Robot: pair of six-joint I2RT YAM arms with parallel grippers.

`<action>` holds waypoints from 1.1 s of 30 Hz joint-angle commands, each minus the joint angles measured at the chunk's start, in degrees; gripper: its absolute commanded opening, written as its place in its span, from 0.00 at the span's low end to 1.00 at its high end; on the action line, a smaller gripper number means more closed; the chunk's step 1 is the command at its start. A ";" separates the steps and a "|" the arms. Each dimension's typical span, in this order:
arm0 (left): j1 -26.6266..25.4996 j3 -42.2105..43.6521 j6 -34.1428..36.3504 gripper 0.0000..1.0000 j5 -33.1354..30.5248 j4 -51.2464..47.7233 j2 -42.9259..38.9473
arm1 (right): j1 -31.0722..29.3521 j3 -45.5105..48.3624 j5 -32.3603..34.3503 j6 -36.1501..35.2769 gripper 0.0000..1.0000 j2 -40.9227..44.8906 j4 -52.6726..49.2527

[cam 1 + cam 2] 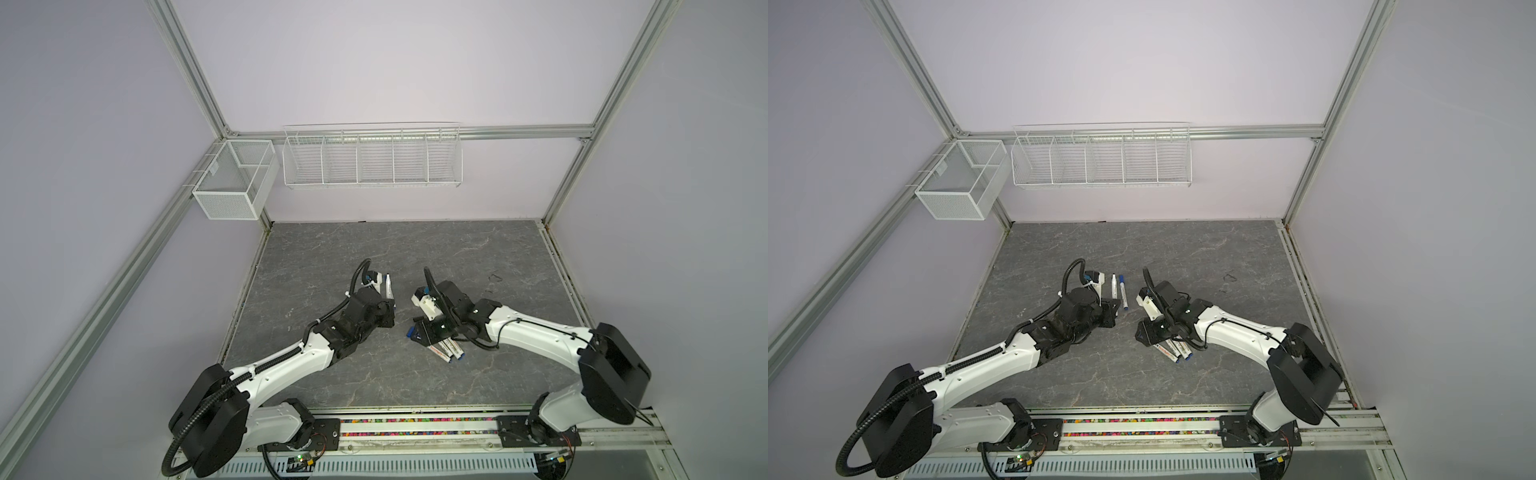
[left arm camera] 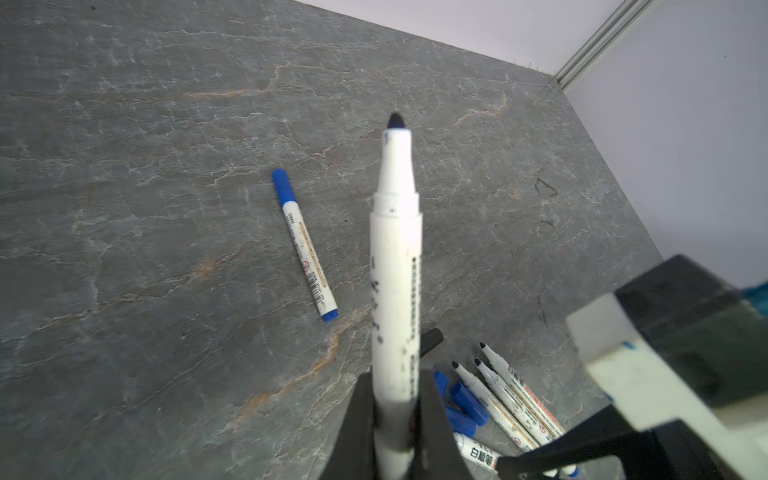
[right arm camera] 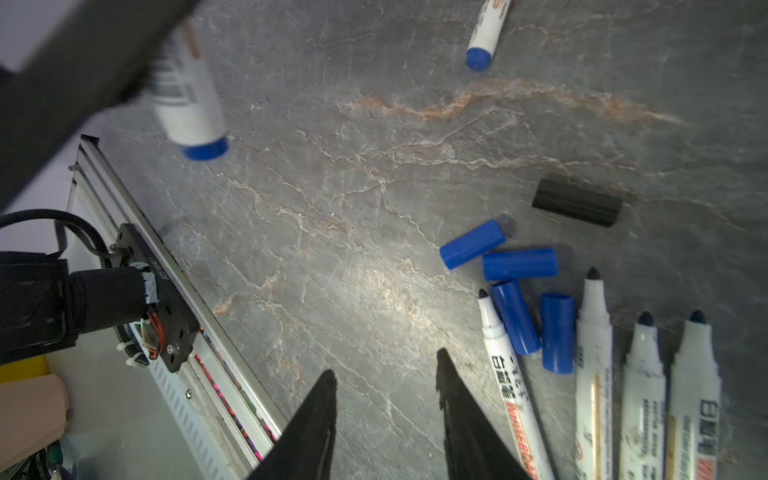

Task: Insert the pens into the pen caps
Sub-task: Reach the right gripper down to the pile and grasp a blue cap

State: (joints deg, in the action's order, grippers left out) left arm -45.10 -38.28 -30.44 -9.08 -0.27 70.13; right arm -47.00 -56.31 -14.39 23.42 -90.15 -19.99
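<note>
Soft, even light; glare patch on tabletop [image 3: 374, 282] (held pen [image 3: 187, 104] blurred close up).

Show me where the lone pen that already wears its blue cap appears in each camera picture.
A top view: capped pen mid-table, cap toward the back wall.
A top view: capped pen, beside the held pen.
Left wrist: capped pen flat on the table, beside the held pen.
Right wrist: only its plug end, cut by the frame.
Shared landmark: the uncapped pens.
</note>
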 commanded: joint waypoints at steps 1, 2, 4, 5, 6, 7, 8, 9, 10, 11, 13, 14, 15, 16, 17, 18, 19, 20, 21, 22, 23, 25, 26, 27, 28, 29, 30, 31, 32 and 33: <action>0.10 0.99 -0.85 0.00 -2.92 -1.61 -1.83 | -0.28 -3.18 0.19 -2.06 0.44 -3.65 -3.45; 0.10 1.05 -0.85 0.00 -3.10 -1.74 -2.08 | -0.33 -3.87 -0.04 -2.06 0.44 -4.77 -3.68; 0.10 1.28 -0.80 0.00 -3.57 -2.09 -2.56 | -0.33 -5.51 -0.46 -1.90 0.44 -7.16 -4.49; 0.10 1.22 -0.86 0.00 -3.78 -2.32 -2.69 | -0.34 -6.17 -0.44 -1.76 0.44 -8.07 -4.89; 0.10 1.28 -0.81 0.00 -3.75 -2.55 -2.77 | -0.29 -6.82 -0.30 -1.58 0.44 -9.05 -5.35; 0.11 1.15 -0.70 0.00 -3.64 -2.62 -2.76 | -0.31 -7.38 -0.19 -1.54 0.44 -9.87 -5.62; 0.10 1.09 -0.59 0.00 -3.58 -2.79 -2.74 | -0.35 -7.76 -0.19 -1.53 0.44 -10.63 -5.76; 0.10 1.02 -0.59 0.00 -3.53 -2.97 -2.72 | -0.28 -8.20 -0.19 -1.45 0.44 -11.37 -5.89; 0.15 0.88 -0.59 0.00 -3.70 -3.06 -2.70 | -0.31 -8.65 -0.12 -1.21 0.44 -12.01 -6.17; 0.12 0.88 -0.60 0.00 -3.66 -3.04 -2.66 | -0.28 -9.02 0.02 -1.18 0.44 -12.48 -6.44; 0.10 0.87 -0.69 0.00 -3.64 -2.97 -2.56 | -0.31 -9.62 0.85 -0.85 0.44 -13.49 -7.20; 0.12 0.84 -0.83 0.00 -3.72 -2.93 -2.45 | -0.33 -9.81 1.10 -0.74 0.44 -13.84 -7.53; 0.10 0.78 -0.73 0.00 -3.68 -2.92 -2.32 | -0.28 -9.92 1.61 -0.66 0.44 -14.25 -7.81; 0.11 0.75 -0.80 0.00 -3.60 -2.93 -2.25 | -0.27 -10.04 1.97 -0.45 0.44 -14.44 -8.09; 0.10 0.67 -0.72 0.00 -3.49 -2.98 -2.14 | -0.30 -10.00 2.22 -0.48 0.44 -14.61 -8.13; 0.10 0.58 -0.69 0.00 -3.24 -2.97 -2.04 | -0.31 -9.94 2.35 -0.45 0.44 -14.75 -8.07; 0.11 0.48 -0.72 0.00 -3.14 -2.93 -1.95 | -0.33 -9.95 2.35 -0.48 0.44 -14.86 -7.88; 0.10 0.41 -0.69 0.00 -3.02 -2.93 -1.93 | -0.30 -10.03 2.31 -0.48 0.44 -15.12 -7.87; 0.10 0.40 -0.63 0.00 -3.04 -2.88 -1.92 | -0.29 -10.25 2.29 -0.48 0.44 -15.48 -7.87; 0.10 0.38 -0.76 0.00 -3.05 -2.85 -1.68 | -0.34 -10.51 2.26 -0.48 0.44 -15.87 -7.81; 0.10 0.38 -0.80 0.00 -2.96 -2.87 -1.66 | -0.29 -10.70 2.26 -0.34 0.44 -16.25 -7.81; 0.15 0.31 -0.81 0.00 -2.87 -2.89 -1.49 | -0.37 -11.16 2.26 -0.39 0.44 -17.04 -7.67; 0.10 0.31 -0.82 0.00 -2.83 -2.89 -1.49 | -0.37 -11.39 2.39 -0.30 0.44 -17.36 -7.65; 0.13 0.31 -0.77 0.00 -2.78 -2.87 -1.52 | -0.38 -11.68 2.60 -0.39 0.44 -17.66 -7.74; 0.11 0.31 -0.77 0.00 -2.83 -2.85 -1.53 | -0.44 -12.08 2.97 -0.34 0.45 -18.01 -7.91; 0.10 0.31 -0.77 0.00 -2.87 -2.89 -1.46 | -0.44 -12.60 3.50 -0.30 0.45 -18.41 -8.25; 0.10 0.31 -0.79 0.00 -2.87 -2.89 -1.40 | -0.44 -13.08 4.17 -0.25 0.45 -18.72 -8.59; 0.11 0.31 -0.83 0.00 -2.86 -2.89 -1.37 | -0.61 -13.67 5.03 -0.22 0.45 -19.15 -9.04; 0.15 0.31 -0.83 0.00 -2.87 -2.82 -1.31 | -0.74 -14.25 5.68 -0.19 0.45 -19.50 -9.39; 0.10 0.27 -0.77 0.00 -2.85 -2.80 -1.31 | -1.02 -14.70 6.20 -0.21 0.45 -19.83 -9.62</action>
State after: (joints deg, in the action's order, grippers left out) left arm -45.10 -37.67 -30.85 -11.75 -2.50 68.27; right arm -47.16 -69.54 -10.90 22.70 -108.92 -27.73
